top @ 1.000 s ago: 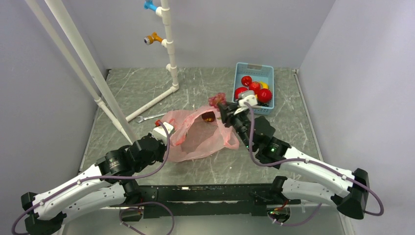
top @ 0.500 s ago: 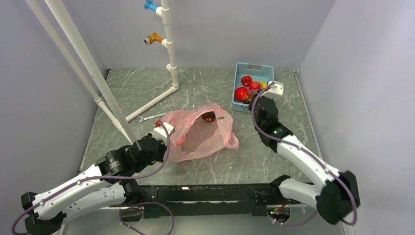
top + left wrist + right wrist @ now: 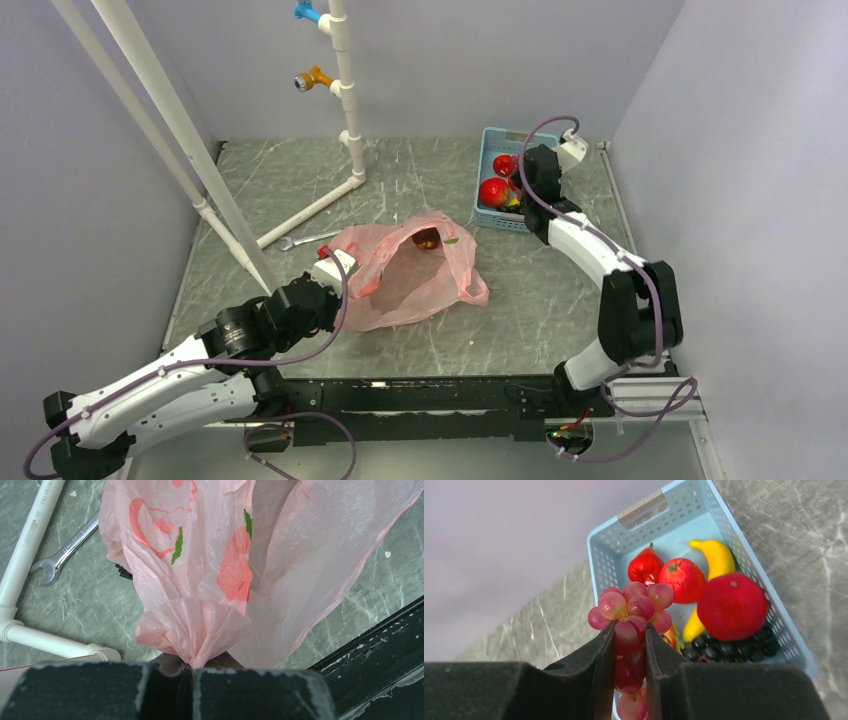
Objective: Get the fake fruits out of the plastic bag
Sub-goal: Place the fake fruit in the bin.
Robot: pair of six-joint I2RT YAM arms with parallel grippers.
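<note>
bag: thin translucent pink plastic bag (image 3: 410,290), printed with red fruit shapes and green leaves, lies crumpled around the middle of the grey-green marbled table surface (image 3: 300,180). Its mouth gapes toward the near edge.
in bag: one dark red-brown fruit piece (image 3: 428,238) shows through the mouth, on the bag's far side. The rest of the interior can't be made out.
left gripper (image 3: 191,669): clenched on a gathered pleat of the bag at its near-left side. The plastic fans out from between the closed jaws and the bag looks pulled taut from there.
grapes: bunch of reddish-pink plastic grapes (image 3: 634,602) is out of the bag, up in the air over the basket and well apart from the bag.
right gripper (image 3: 629,632): grasping the grape bunch, pinching it mid-bunch. Grapes bulge past the fingertips and more hang between the fingers. The arm is stretched toward the far-right corner.
basket: light blue perforated plastic basket (image 3: 599,565) stands at the far-right corner of the surface, apart from the bag.
basket contents: big glossy red round fruit (image 3: 731,605), red dimpled round fruit (image 3: 681,580), dark red faceted fruit (image 3: 645,567), yellow plastic banana (image 3: 716,555) and small black grape bunch (image 3: 724,651), all packed touching.
wrench: steel open-end wrench (image 3: 65,550) lies flat just beside the bag's far-left side.
frame: white PVC pipe frame (image 3: 345,110) has one foot beside the wrench. Its upright stands toward the far edge.
</note>
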